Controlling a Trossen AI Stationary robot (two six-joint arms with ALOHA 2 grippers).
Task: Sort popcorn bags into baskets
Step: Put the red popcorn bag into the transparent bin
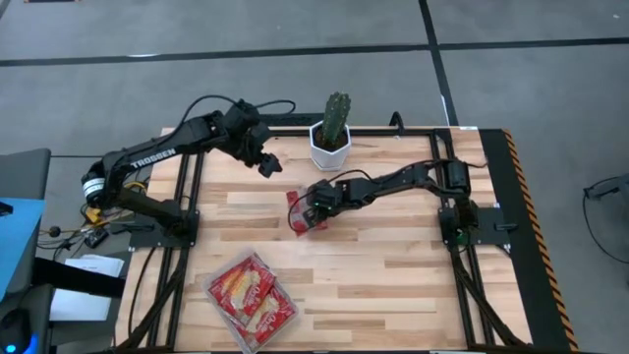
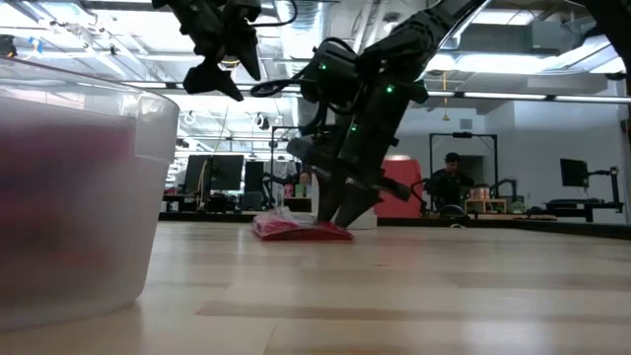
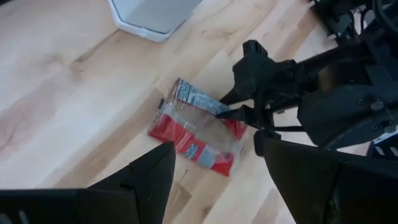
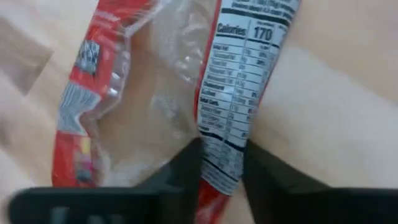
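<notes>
The right gripper (image 1: 313, 215) is down on a small popcorn bag (image 1: 298, 209) lying flat on the table near the middle. Its two fingers are squeezing in on the bag's thin edge, the side with the food label. I think that pinch could go wrong. The bag is shiny and slippery, and only a little strip of it sits between the fingers, so it might slide out when the arm lifts. It could also tear or crumple.

The basket (image 1: 285, 324) is at the near edge of the table, well apart from this bag, with bigger red popcorn bags (image 1: 243, 285) inside. That is a long carry, so a weak hold could drop the bag on the way.

The left gripper (image 1: 267, 160) hangs open in the air, holding nothing.

The wooden table (image 1: 393, 285) is made of pale planks. A cactus in a white pot (image 1: 332, 138) stands at the far edge. Behind the table is a big room with screens, and a person (image 2: 451, 177) sits far back.
</notes>
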